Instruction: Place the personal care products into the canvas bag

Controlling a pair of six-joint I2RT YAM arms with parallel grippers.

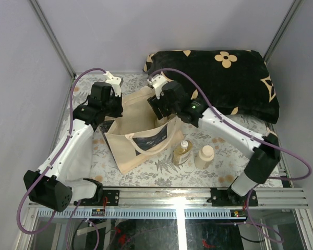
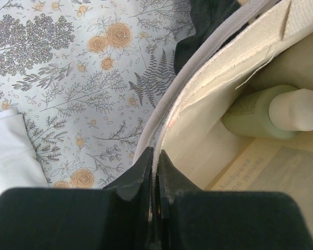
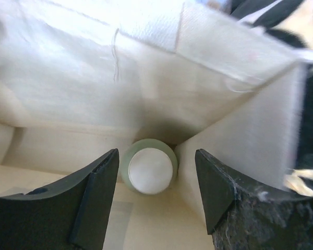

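No writing can be read: the dark navy panel (image 1: 155, 136) on the front of the canvas bag (image 1: 126, 152) carries pale print too small to make out from above. In the left wrist view the print shows through the cloth from inside as faint reversed letters that stay illegible. The bag is beige cloth with a loop handle hanging over its front. It stands open on the floral tablecloth (image 2: 68, 78) between the two arms, just in front of the black cushion (image 1: 219, 78) with cream flowers. The left gripper (image 2: 156, 153) is pinched tight on the bag's rim, its fingers pressed together over the folded edge. The right gripper (image 3: 155, 156) reaches down into the bag with its jaws spread apart. An olive-green bottle (image 3: 148, 169) with a pale round cap stands upright between them in a corner of the bag, and neither finger clearly touches it. The left wrist view also shows a pale-capped green bottle (image 2: 253, 112) inside the bag, its label too faint to read; I cannot tell whether it is the same one. Outside, just right of the bag, the clear amber-yellow bottle (image 1: 182, 152) with a small white cap and the cream bottle (image 1: 204, 156) with a wide cap stand side by side on the cloth.
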